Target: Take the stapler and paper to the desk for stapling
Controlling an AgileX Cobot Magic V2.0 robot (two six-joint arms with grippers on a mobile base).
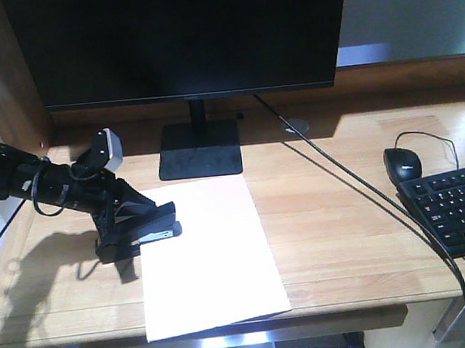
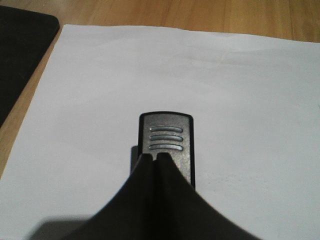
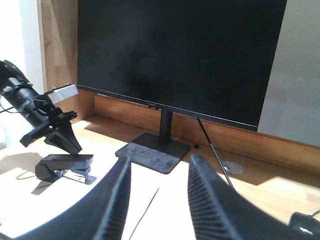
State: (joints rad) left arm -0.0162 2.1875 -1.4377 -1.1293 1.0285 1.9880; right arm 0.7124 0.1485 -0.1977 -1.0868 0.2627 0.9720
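White paper (image 1: 211, 257) lies flat on the desk (image 1: 351, 221); our left gripper (image 1: 135, 227), shut and empty, is on top of the stapler (image 1: 158, 232) at its left edge. Our right gripper (image 3: 157, 200) gapes, holding nothing. We judge the stapler rigid, the sheet flimsy.

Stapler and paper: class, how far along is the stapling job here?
Done: the paper lies flat on the desk. In hand: nothing; the left gripper's shut fingertips are on top of the stapler at the sheet's left edge. Left: any pressing can't be confirmed. The right gripper is open and empty.
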